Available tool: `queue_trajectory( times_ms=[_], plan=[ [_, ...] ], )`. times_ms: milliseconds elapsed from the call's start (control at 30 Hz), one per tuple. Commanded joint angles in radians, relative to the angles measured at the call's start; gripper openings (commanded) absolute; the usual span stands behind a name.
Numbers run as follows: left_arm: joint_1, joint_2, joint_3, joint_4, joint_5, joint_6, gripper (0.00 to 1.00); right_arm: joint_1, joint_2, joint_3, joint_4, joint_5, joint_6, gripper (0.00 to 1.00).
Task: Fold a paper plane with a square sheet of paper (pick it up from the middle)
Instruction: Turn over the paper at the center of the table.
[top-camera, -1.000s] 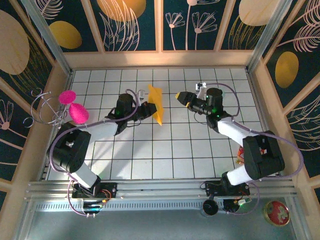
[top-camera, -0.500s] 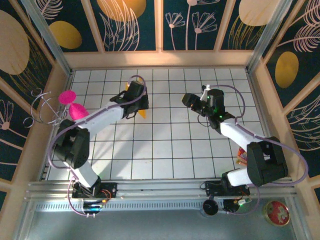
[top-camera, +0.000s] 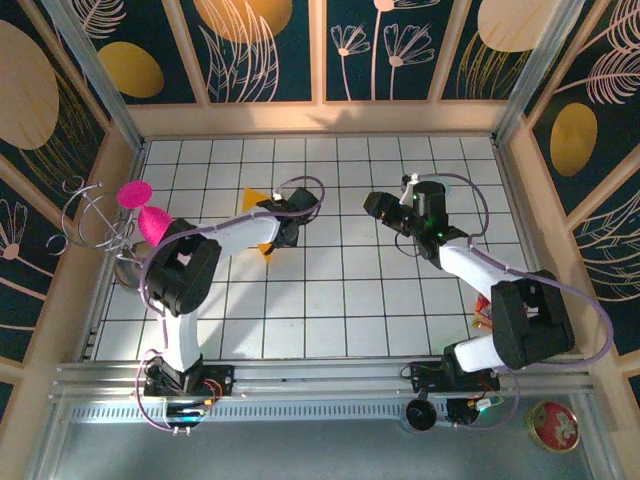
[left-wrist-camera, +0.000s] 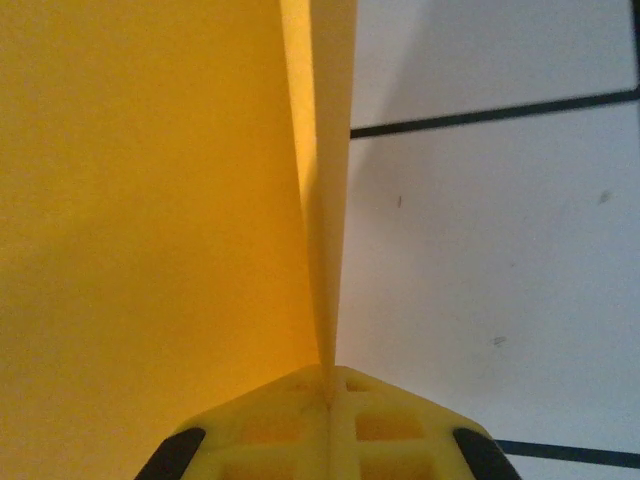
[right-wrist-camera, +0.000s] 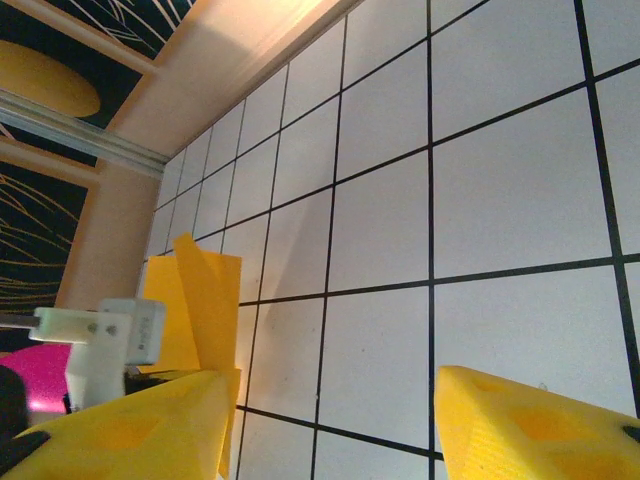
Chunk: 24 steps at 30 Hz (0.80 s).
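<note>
Pinching the folded thin orange-yellow sheet of paper (left-wrist-camera: 150, 200), the left gripper (left-wrist-camera: 330, 388) is pressed together on its crease — paper sits upper left of centre over the white gridded surface (top-camera: 350, 300); right gripper (right-wrist-camera: 330, 420) spread, empty.

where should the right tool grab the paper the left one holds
Probably the free flap of the square sheet of paper past the left tool, approached from the side of the right tool. The sheet stands on edge, folded thin, its middle clamped, so open jaws can straddle it.
</note>
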Motion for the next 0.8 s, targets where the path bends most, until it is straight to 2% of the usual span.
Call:
queue_trajectory(
  times_ms=[0, 167, 367, 567, 767],
  plan=[
    [-0.025, 0.070, 0.033, -0.069, -0.091, -0.001, 0.04, 0.001, 0.007, -0.009, 0.024, 0.004, -0.002, 0.57],
    [-0.050, 0.142, 0.065, -0.090, -0.120, -0.009, 0.05, -0.002, 0.000, -0.019, 0.020, 0.013, -0.002, 0.57],
    [-0.075, 0.155, 0.066, -0.029, 0.109, 0.003, 0.21, -0.002, -0.003, -0.026, 0.022, 0.016, 0.001, 0.57],
    [-0.076, 0.095, 0.072, -0.012, 0.142, -0.030, 0.26, -0.001, 0.009, -0.025, 0.024, 0.005, 0.003, 0.57],
    [-0.076, 0.009, 0.061, 0.042, 0.249, -0.057, 0.32, -0.002, 0.018, -0.028, 0.035, 0.002, 0.009, 0.57]
  ],
)
